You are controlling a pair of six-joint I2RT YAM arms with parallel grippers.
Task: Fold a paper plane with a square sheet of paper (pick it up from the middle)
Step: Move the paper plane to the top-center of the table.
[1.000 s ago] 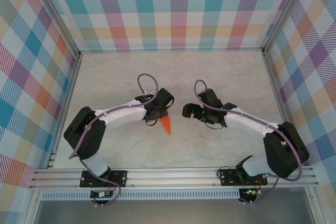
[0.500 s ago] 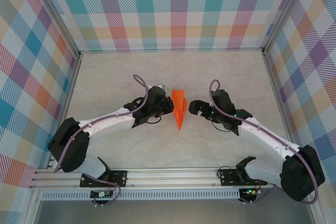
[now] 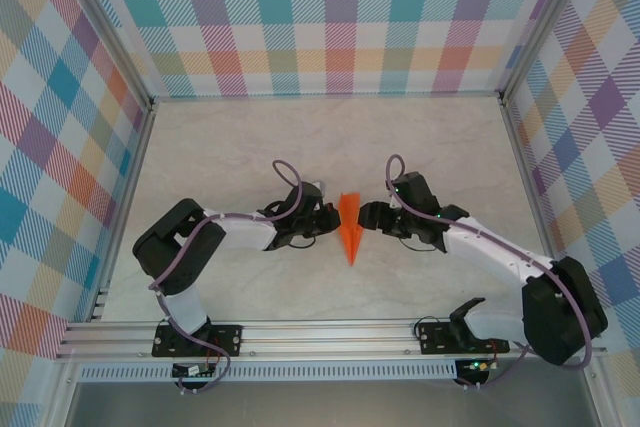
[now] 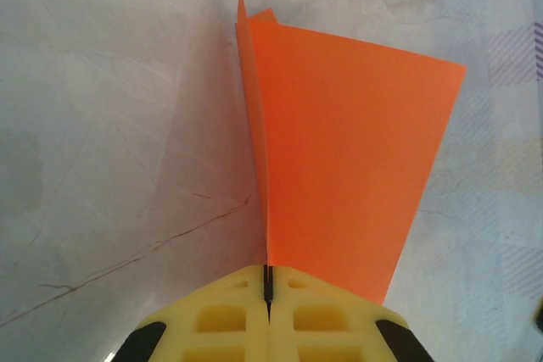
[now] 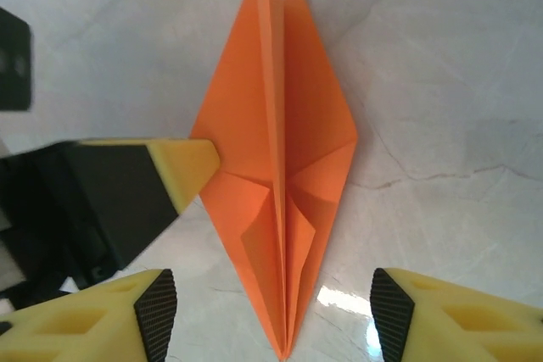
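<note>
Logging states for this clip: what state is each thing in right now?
paper plane: folded into a pointed dart, pinched by the left gripper.
left gripper: shut on the paper plane.
right gripper: open, jaws either side of the plane, not gripping.

Matt orange paper on a marble-look table, among plastic and metal.
The paper plane (image 5: 276, 167) is thin, matt, unmarked paper with sharp, smooth creases. The table (image 3: 230, 147) is a smooth pale sheet veined like marble, finely scratched, with a soft sheen where the light glares. The fingers of the left hand (image 4: 267, 294) are matt yellow plastic with moulded hollows. Those of the right hand (image 5: 273, 304) are the same, tipped with black, finely ribbed pads (image 5: 159, 304). The arm shells (image 3: 490, 247) are smooth white plastic, slightly glossy. The frame rails (image 3: 330, 337) are grooved, dull silver metal.
</note>
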